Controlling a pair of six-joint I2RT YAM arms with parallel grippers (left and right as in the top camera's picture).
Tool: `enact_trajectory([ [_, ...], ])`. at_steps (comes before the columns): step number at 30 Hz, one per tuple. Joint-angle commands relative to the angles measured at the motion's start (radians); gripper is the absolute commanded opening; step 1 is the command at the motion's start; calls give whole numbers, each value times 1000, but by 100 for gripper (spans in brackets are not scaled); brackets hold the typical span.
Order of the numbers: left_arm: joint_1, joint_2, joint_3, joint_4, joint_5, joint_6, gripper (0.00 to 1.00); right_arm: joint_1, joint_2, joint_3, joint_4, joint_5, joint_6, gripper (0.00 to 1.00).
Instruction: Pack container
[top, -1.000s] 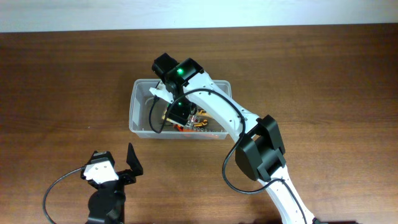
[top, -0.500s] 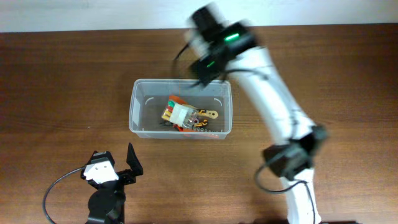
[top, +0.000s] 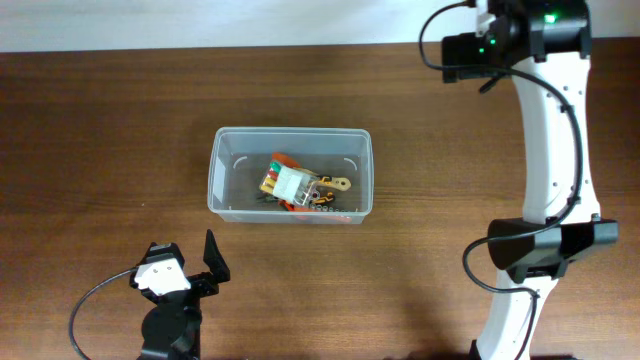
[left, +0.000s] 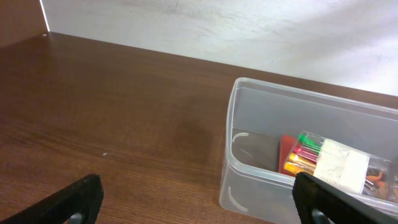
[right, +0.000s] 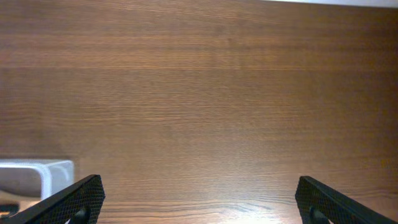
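The container (top: 220, 160) is a large clear plastic bin in the middle of the table. In it lie a small clear case with coloured bits (top: 284, 180), a red-orange tool (top: 282, 159) and a tan-handled tool (top: 338, 184). My left gripper (top: 187, 264) is open and empty, near the front edge, left of and in front of the container. Its wrist view shows the container's near corner (left: 249, 183) and the case (left: 333, 163). My right gripper (top: 462, 52) is open and empty, high at the back right, away from the container. Its wrist view shows only a container corner (right: 37, 175).
The brown wooden table (top: 100, 130) runs to a white wall at the back. The right arm's white links (top: 550, 150) stand along the right side, with its base at the front right.
My right gripper has lifted out of the container and swung to the back right, leaving the small clear case inside. The left arm has not moved.
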Motion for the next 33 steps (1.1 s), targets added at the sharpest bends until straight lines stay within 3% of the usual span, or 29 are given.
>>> enact_trajectory([
  [1,-4,-6,-3,-2,-3,9,99,-30,1,5,0,5,16,99],
  [21,-4,-6,-3,-2,-3,9,99,-48,-1,4,0,5,16,99],
  [33,-4,-6,-3,-2,-3,9,99,-34,-362,4,0,5,16,99],
])
